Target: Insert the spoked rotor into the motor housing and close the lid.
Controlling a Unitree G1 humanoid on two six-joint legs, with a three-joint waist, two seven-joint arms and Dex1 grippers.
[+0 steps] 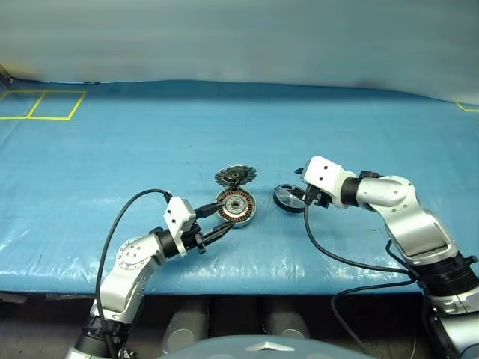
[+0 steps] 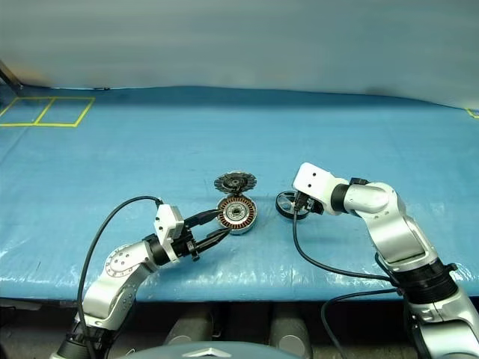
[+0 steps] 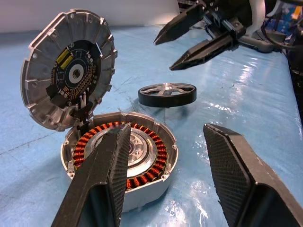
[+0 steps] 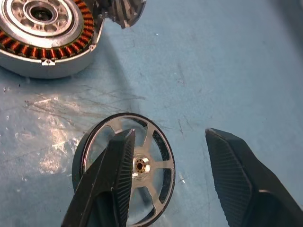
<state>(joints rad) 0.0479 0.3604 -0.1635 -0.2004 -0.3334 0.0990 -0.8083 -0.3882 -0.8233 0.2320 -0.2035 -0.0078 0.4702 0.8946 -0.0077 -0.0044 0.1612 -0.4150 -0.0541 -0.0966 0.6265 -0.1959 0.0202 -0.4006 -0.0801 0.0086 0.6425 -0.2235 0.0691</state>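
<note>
A: Where does the spoked rotor sit?

B: Flat on the blue sheet, just to the right of the motor housing and apart from it, with bare sheet between the two. Its black rim and shiny spokes face up.

A: And the right gripper?

B: It hangs above the rotor with its fingers spread wide and nothing between them. In the right wrist view one finger crosses over the rotor's face, while the other stands beyond its rim (whether either fingertip touches the rim I cannot tell).

A: The housing itself?

B: It rests on the sheet near the middle, copper windings and silver hub showing, with no rotor in it. The lid stands up from the housing's far edge, joined there, and its dark inner face with the jagged edge is turned toward the left arm.

A: The left gripper?

B: Also spread wide and empty. It lies low, pointing at the housing from the left; one finger reaches over the housing's rim in the left wrist view, the other lies over bare sheet.
</note>
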